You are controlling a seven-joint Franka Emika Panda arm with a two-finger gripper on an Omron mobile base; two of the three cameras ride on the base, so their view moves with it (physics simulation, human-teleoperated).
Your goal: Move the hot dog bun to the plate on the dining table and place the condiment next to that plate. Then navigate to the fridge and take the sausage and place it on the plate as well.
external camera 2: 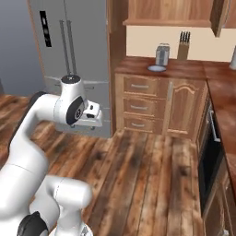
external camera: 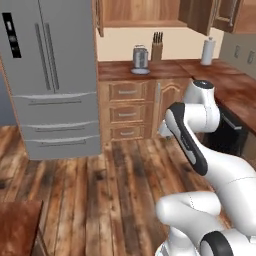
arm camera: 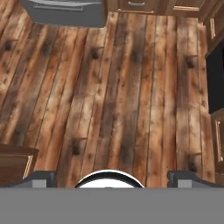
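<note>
Fridge [external camera: 52, 75] stands shut, ahead and left of the tucked arm, whose gripper [arm camera: 109, 177] hangs wide and empty over floor.

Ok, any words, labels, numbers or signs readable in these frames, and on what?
None can be read.
The fridge has a black panel on its left door with a few pale marks: too small and blurred to read.
The canister, knife block and paper roll on the counter show no lettering.
</note>
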